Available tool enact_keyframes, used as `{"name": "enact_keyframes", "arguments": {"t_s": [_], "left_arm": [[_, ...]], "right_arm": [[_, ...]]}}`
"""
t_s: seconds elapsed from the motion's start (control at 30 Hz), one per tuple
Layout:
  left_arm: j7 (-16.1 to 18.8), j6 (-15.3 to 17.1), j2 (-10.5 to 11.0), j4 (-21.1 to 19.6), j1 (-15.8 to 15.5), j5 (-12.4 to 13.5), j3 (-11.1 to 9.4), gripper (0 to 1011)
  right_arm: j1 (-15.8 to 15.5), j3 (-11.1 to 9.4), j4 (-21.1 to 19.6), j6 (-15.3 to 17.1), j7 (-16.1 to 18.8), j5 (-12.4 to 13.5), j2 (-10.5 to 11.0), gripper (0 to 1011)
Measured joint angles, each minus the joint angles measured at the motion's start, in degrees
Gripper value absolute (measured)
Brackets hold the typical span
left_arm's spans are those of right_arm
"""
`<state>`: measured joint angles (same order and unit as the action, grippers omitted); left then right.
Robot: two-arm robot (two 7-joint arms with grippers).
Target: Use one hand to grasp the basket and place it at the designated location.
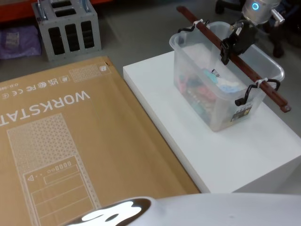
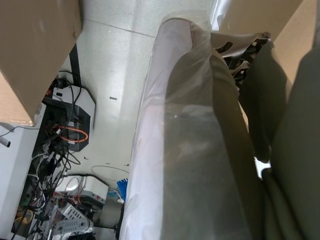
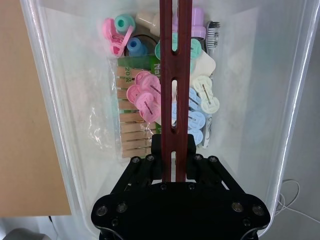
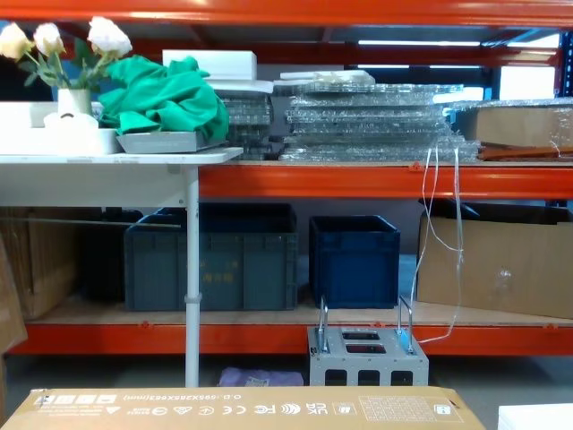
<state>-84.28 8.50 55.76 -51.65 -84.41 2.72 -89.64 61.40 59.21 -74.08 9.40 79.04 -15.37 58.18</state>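
Clamping the reddish-brown bar handle (image 1: pixel 233 58) near its middle, the right gripper (image 1: pixel 227 49) reaches down from the head view's upper right, its black fingers closed around the bar. Below it hangs or sits the basket (image 1: pixel 197 103), a clear tub over the white platform (image 1: pixel 188 141); whether its base touches the surface cannot be told. Left of the platform lies a large cardboard box (image 1: pixel 70 141), and a grey metal block (image 1: pixel 68 26) stands on the floor beyond.

In the right wrist view the gripper (image 3: pixel 174 172) grips the handle (image 3: pixel 175 60) directly ahead, with the basket (image 3: pixel 45 100) beneath it holding pastel clips (image 3: pixel 142 97) and wooden pegs (image 3: pixel 131 140).

The left wrist view shows plastic-wrapped grey covering (image 2: pixel 190 150) and floor cables (image 2: pixel 55 165); the left gripper's state cannot be told.

The chest view shows orange shelving (image 4: pixel 358 179), dark blue crates (image 4: pixel 354 260) and the cardboard box's edge (image 4: pixel 242 408).
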Motion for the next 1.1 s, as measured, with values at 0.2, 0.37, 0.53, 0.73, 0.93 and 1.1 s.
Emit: {"name": "enact_keyframes", "arguments": {"t_s": [0.2, 0.37, 0.53, 0.73, 0.93, 1.1], "left_arm": [[0.00, 0.00, 0.00, -0.01, 0.00, 0.00, 0.00, 0], [0.00, 0.00, 0.00, -0.01, 0.00, 0.00, -0.01, 0], [0.00, 0.00, 0.00, 0.01, 0.00, 0.00, 0.00, 0], [0.00, 0.00, 0.00, -0.02, 0.00, 0.00, 0.00, 0], [0.00, 0.00, 0.00, 0.00, 0.00, 0.00, 0.00, 0], [0.00, 0.00, 0.00, -0.01, 0.00, 0.00, 0.00, 0]], "right_arm": [[-0.24, -0.55, 0.71, -0.52, 0.73, -0.41, -0.62, 234], [-0.43, -1.29, 0.90, -0.78, 0.86, -0.39, -0.63, 331], [-0.49, -2.39, 0.21, -0.81, 0.82, -0.39, -0.08, 494], [-0.92, -3.77, -1.12, -0.72, 0.74, -0.26, 0.76, 699], [-1.31, -5.35, -2.95, -0.36, 0.86, 0.36, 2.03, 868], [-1.43, -7.26, -6.02, 0.69, 0.77, 0.74, 4.06, 1000]]}}
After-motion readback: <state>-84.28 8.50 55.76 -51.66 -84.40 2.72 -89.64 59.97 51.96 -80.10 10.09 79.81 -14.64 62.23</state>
